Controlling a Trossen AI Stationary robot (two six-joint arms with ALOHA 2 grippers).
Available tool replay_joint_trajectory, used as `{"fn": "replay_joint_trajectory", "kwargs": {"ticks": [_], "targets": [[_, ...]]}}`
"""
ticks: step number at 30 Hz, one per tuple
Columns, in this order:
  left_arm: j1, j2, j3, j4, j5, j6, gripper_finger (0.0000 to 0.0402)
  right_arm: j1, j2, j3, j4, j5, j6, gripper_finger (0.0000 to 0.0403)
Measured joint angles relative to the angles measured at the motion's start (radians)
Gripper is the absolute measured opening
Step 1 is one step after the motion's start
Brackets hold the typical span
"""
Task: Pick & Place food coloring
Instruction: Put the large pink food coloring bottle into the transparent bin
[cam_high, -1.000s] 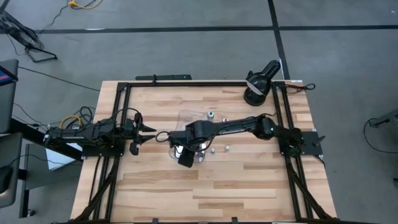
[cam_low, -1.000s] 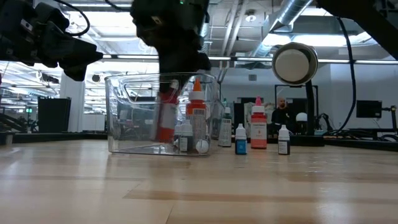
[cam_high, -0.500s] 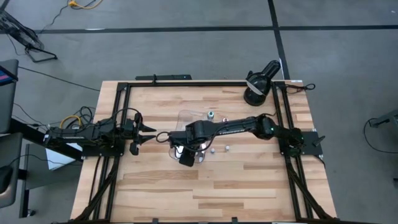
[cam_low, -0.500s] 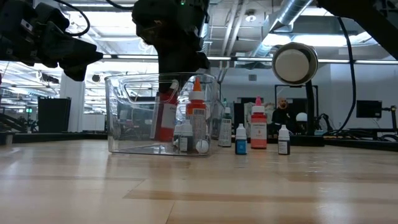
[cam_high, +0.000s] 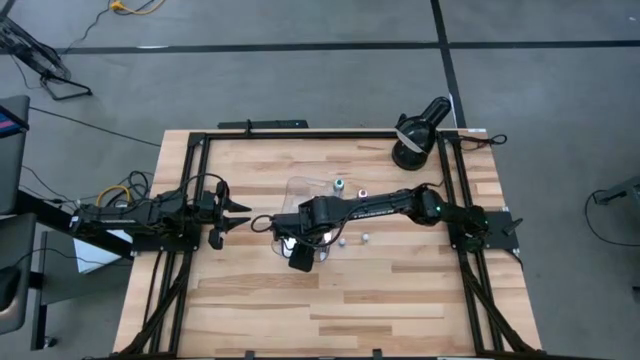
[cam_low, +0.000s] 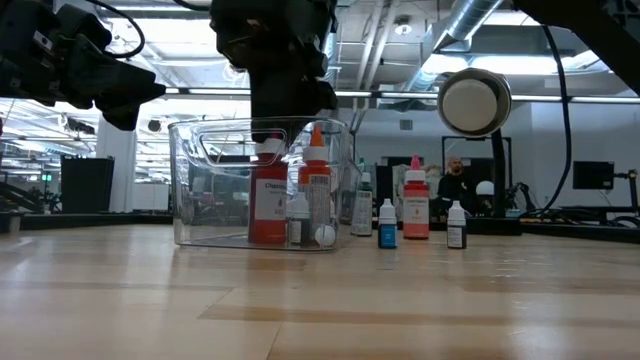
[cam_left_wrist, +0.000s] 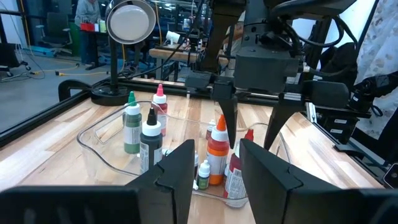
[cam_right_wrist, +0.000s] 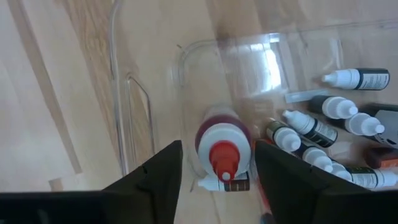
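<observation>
Right hand (cam_right_wrist: 217, 180) open, fingers either side of red bottle (cam_low: 267, 205) but clear of it. Bottle upright in clear tray (cam_low: 190, 185), directly below hand. Left hand (cam_high: 235, 212) open, beside tray, empty. Loose bottles (cam_low: 387, 224) on surface (cam_low: 320, 300), nearer right arm.

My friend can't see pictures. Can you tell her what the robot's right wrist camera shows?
Looking straight down, the right gripper is open just above a red-capped food coloring bottle standing in the clear plastic tray. Several white-capped bottles are beside it in the tray.
</observation>
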Motion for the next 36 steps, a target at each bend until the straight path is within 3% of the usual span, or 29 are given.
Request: {"fn": "replay_joint_trajectory", "kwargs": {"ticks": [7,17,21,27,36], "targets": [[0.0,0.0,0.0,0.0,0.0,0.0,0.0118,0.0,-0.006,0.026,-0.017,0.0,0.001,0.0205],[0.0,0.0,0.0,0.0,0.0,0.0,0.0118,-0.023,-0.148,0.021,-0.013,0.028,0.024,0.0203],[0.0,0.0,0.0,0.0,0.0,0.0,0.0118,-0.058,-0.207,0.023,-0.101,0.117,0.025,0.0209],[0.0,0.0,0.0,0.0,0.0,0.0,0.0118,-0.124,-0.256,0.022,-0.315,0.339,0.025,0.0217],[0.0,0.0,0.0,0.0,0.0,0.0,0.0118,-0.23,-0.317,-0.122,-0.325,0.362,0.027,0.022]]}}
